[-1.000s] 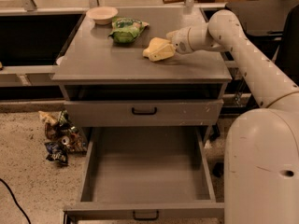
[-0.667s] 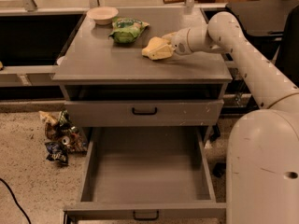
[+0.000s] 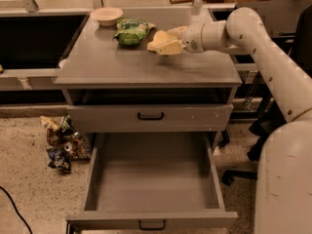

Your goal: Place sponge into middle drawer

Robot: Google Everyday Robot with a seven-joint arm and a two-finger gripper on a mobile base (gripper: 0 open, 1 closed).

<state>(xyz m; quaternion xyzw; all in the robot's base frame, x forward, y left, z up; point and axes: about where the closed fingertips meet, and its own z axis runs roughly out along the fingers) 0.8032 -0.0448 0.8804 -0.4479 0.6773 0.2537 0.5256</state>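
Note:
The pale yellow sponge (image 3: 156,39) is at the back middle of the cabinet's grey top (image 3: 122,65), right of a green snack bag. My gripper (image 3: 169,43) reaches in from the right and is shut on the sponge, holding it at or just above the top; I cannot tell whether it touches. The middle drawer (image 3: 152,179) is pulled fully out toward the camera, its black handle (image 3: 152,224) at the front, and nothing lies in it. The upper handled drawer (image 3: 150,116) is shut.
A green crinkled snack bag (image 3: 130,31) and a pale bowl (image 3: 106,15) sit at the back of the top. Crumpled wrappers (image 3: 61,141) lie on the floor left of the cabinet. A black chair base (image 3: 243,167) stands at the right. My arm (image 3: 273,67) spans the right side.
My gripper and the sponge have moved a little to the left and back along the top, closer to the green bag. The drawers have not moved.

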